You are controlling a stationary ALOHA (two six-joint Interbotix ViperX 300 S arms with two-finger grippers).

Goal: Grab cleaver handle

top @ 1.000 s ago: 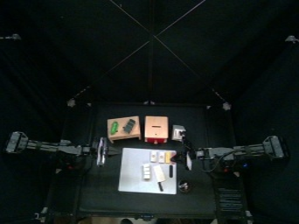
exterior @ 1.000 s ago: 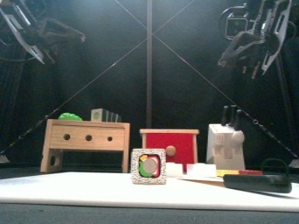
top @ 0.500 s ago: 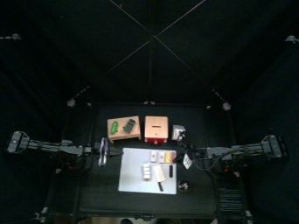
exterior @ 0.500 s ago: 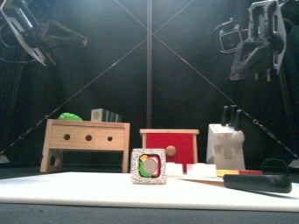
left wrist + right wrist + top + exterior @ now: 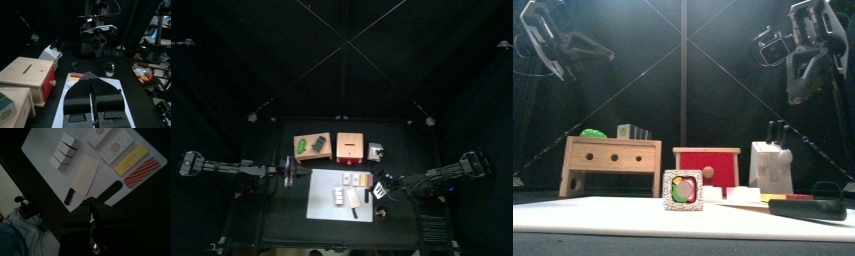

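Observation:
The cleaver lies on the white sheet (image 5: 41,147), its pale rectangular blade (image 5: 85,173) ending in the short black cleaver handle (image 5: 70,196). In the top view the handle (image 5: 354,211) shows as a small dark mark near the sheet's front edge. My right gripper (image 5: 91,204) hovers above the sheet's right side with its jaws shut and nothing held, apart from the handle. From above, the right gripper (image 5: 385,188) hangs over the sheet's right edge. The left gripper (image 5: 93,81) rests shut at the sheet's left side, seen from above at the left gripper (image 5: 289,172).
A second dark, long tool (image 5: 111,190) lies beside the cleaver, close under my right gripper. White blocks (image 5: 63,150), a yellow strip (image 5: 131,158) and a red striped strip (image 5: 143,172) share the sheet. Behind it stand a wooden box (image 5: 613,165), red box (image 5: 707,165) and knife block (image 5: 771,165).
The right arm has dropped a little and turned its gripper, which still hangs over the sheet's right edge. The left arm has barely shifted.

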